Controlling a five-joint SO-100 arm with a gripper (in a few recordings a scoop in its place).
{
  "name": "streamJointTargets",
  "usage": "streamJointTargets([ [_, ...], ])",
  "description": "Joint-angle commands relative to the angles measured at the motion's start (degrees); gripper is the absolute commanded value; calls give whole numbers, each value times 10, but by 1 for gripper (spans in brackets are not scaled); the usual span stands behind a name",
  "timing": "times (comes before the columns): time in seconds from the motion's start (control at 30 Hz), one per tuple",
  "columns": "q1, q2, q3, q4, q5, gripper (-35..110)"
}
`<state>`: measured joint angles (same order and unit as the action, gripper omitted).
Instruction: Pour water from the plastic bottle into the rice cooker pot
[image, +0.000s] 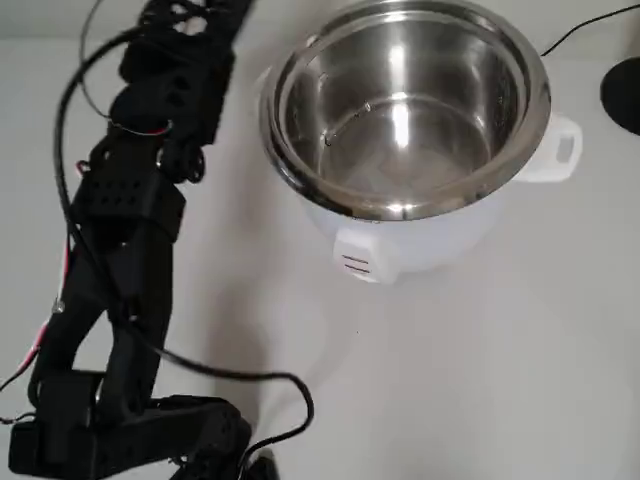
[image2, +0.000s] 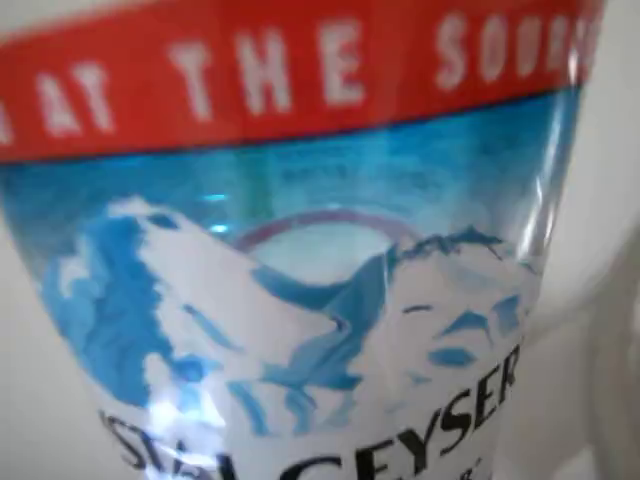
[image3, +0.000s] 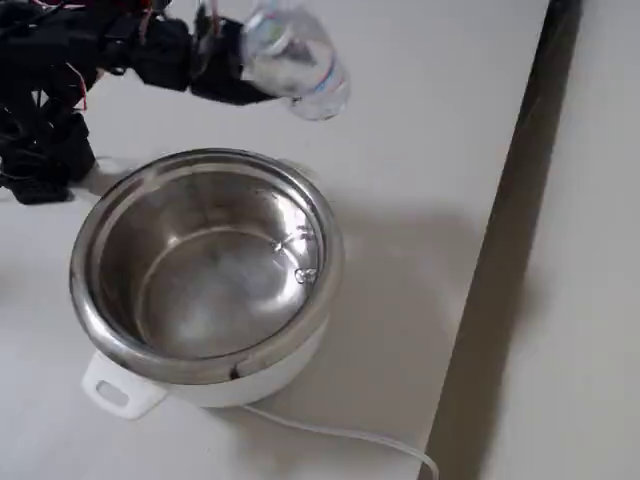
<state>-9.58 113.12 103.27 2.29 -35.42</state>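
My black gripper (image3: 238, 62) is shut on the plastic bottle (image3: 293, 55), which hangs in the air above the table, just past the far rim of the rice cooker pot (image3: 205, 265). The bottle is blurred and tilted. Its red, white and blue label (image2: 300, 250) presses close against the wrist camera. I cannot make out the water inside the bottle. The shiny steel pot (image: 405, 110) sits in its white cooker body (image: 420, 245) at the top of the overhead view, to the right of the arm (image: 130, 230).
The table's edge (image3: 500, 250) runs down the right of the fixed view. A white cord (image3: 340, 435) trails from the cooker's near side. A black round object (image: 625, 95) and a thin black cable (image: 570, 35) lie beside the cooker's handle (image: 560, 150).
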Motion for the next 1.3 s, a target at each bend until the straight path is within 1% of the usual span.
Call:
streamJointTargets([
  [0.0, 22, 89, -76, 23, 78, 6],
  [0.2, 24, 93, -77, 52, 183, 6],
  [0.53, 51, 88, -82, 60, 359, 6],
  [0.9, 44, 76, -111, 101, 577, 5],
  [1.0, 62, 72, -130, 122, 648, 5],
  [1.27, 76, 47, -194, 163, 737, 5],
])
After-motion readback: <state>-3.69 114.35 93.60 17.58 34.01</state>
